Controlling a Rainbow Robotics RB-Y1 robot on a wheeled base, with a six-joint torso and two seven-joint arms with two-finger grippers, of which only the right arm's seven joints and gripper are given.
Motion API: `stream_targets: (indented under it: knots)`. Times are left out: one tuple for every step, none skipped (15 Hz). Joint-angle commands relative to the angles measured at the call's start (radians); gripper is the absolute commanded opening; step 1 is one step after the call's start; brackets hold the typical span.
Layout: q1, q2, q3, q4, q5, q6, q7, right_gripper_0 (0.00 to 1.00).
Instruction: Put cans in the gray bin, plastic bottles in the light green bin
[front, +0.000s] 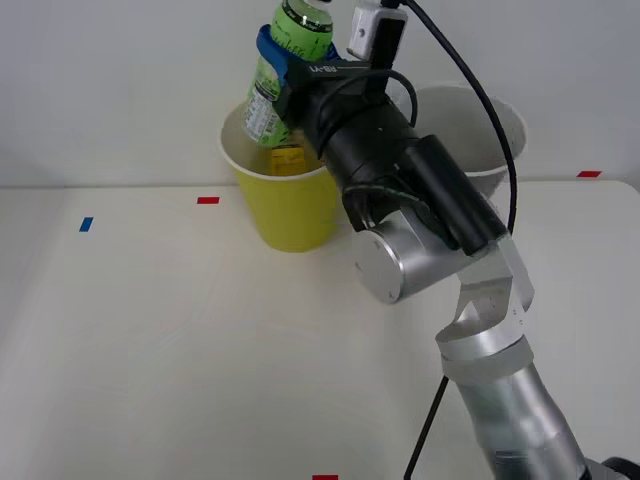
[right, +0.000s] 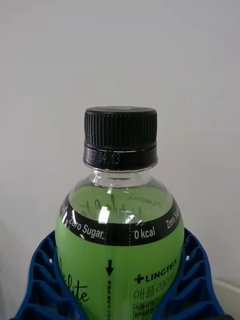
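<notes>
At the top centre of the front view, the right tool (front: 283, 62) is clenched around the green bottle (front: 285, 60), holding it above the light green bin (front: 285, 205). A yellow-labelled bottle (front: 287, 160) lies inside that bin. The gray bin (front: 490, 140) stands at its right on the surface (front: 150, 340).

White table (front: 180, 340), light green bin (front: 285, 210), gray bin (front: 490, 150), colored tape marks (front: 208, 200)

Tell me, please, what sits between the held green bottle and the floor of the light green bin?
In the front view, a yellow-labelled object lies inside the light green bin, below the green bottle gripped by the right pincer.
</notes>
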Motion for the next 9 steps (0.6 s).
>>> stream_targets:
  knots:
    - [-0.077,0.0,-0.011,0.104,0.014,-0.007,0.013,0.0]
    - [-0.095,0.0,-0.014,0.139,0.017,-0.027,0.016,0.0]
    - [-0.109,0.0,-0.016,0.168,0.019,-0.039,0.019,0.0]
    - [-0.125,0.0,-0.022,0.193,0.022,-0.039,0.021,0.0]
    - [-0.163,0.0,-0.031,0.237,0.025,-0.041,0.025,0.0]
    - [-0.19,0.0,-0.037,0.268,0.027,-0.041,0.025,0.0]
    - [-0.209,0.0,-0.04,0.288,0.028,-0.042,0.022,0.0]
    - [-0.213,0.0,-0.043,0.29,0.028,-0.044,0.022,0.0]
    - [-0.213,0.0,-0.047,0.29,0.028,-0.046,0.025,0.0]
